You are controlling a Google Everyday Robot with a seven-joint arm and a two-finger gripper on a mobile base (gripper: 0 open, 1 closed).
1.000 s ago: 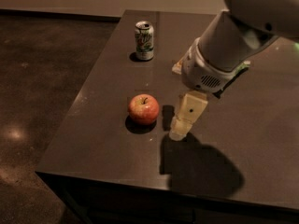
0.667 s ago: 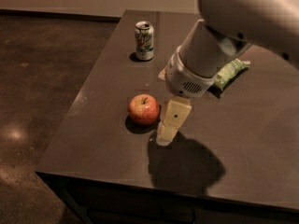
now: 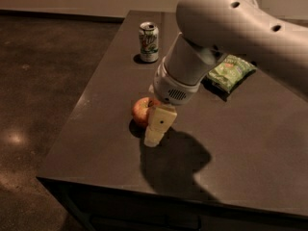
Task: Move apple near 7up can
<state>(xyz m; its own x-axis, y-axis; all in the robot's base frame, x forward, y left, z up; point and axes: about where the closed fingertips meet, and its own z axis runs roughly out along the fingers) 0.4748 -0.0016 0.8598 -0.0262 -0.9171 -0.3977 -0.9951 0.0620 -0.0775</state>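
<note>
The dark tabletop [image 3: 250, 148] carries the same things as a second ago, and none of them has shifted. What has changed is the robot's pale arm [image 3: 231, 28]. It has swung across toward 9 o'clock and now fills the upper right of the view. In doing so it has uncovered most of a green crinkled snack bag [image 3: 230, 72], which lies at about 2 o'clock from the apple.

The 7up can [image 3: 148, 42] stands upright near the far edge, at 12 o'clock from the apple and well apart from it. The apple [image 3: 140, 111] sits where it was, in the near-left part of the tabletop. Its 3 o'clock side is now hidden.

The hand [image 3: 155, 129] has closed the gap. A second ago it hung clear at the apple's 3 o'clock; now it is low over the tabletop and right against that side, partly covering the fruit. Its fingers are still apart, closing but not yet clamped on the apple.

My reading is that the approach is finished and the grasp is the step in hand. The carry toward 12 o'clock has not begun.
</note>
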